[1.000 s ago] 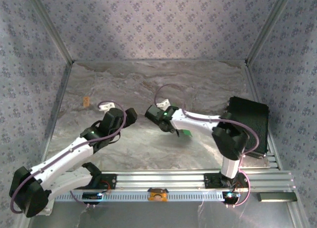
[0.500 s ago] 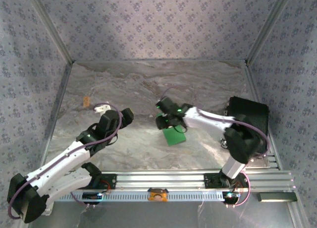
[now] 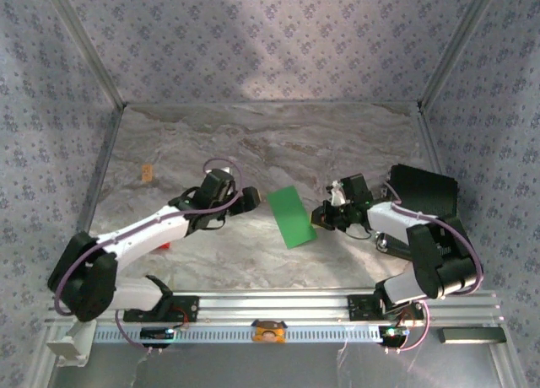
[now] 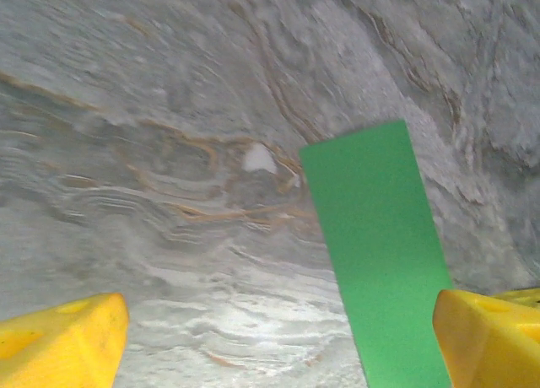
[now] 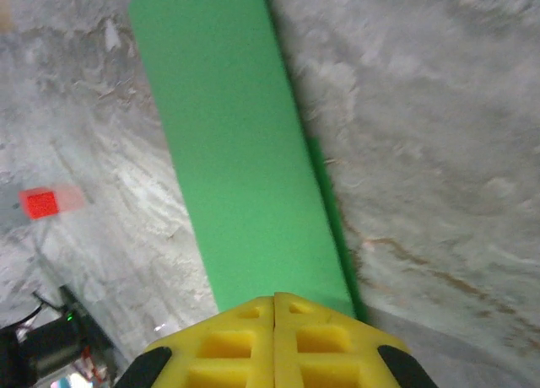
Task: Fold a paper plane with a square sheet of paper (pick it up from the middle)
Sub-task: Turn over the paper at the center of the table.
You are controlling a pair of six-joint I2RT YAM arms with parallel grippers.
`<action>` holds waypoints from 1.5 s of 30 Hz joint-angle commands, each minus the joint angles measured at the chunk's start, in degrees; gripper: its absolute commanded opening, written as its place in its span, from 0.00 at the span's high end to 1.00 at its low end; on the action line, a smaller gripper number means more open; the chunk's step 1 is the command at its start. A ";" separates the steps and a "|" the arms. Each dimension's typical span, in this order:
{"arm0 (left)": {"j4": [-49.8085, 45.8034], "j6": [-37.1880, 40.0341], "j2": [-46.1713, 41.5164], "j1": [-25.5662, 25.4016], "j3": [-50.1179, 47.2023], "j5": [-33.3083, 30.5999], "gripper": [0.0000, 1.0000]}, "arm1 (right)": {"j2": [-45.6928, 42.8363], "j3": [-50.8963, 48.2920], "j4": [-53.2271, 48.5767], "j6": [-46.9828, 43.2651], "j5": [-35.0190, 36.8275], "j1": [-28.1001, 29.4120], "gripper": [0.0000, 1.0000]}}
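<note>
Marble-look table held the green paper flat at mid-frame, long axis running upper left to lower right, between your arms: right gripper pressed together just beside its right edge, left gripper spread wide near its upper-left corner.

Grey, marble-veined surface. A green sheet of paper, folded into a narrow rectangle, lies near its centre. A small red block rests well apart to the left, and a black box sits at the right edge.
</note>
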 commanded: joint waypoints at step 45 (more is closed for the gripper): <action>11.88 -10.54 25.36 0.25 8.24 23.15 0.55 | 11.43 -3.00 14.90 24.45 7.15 8.02 0.96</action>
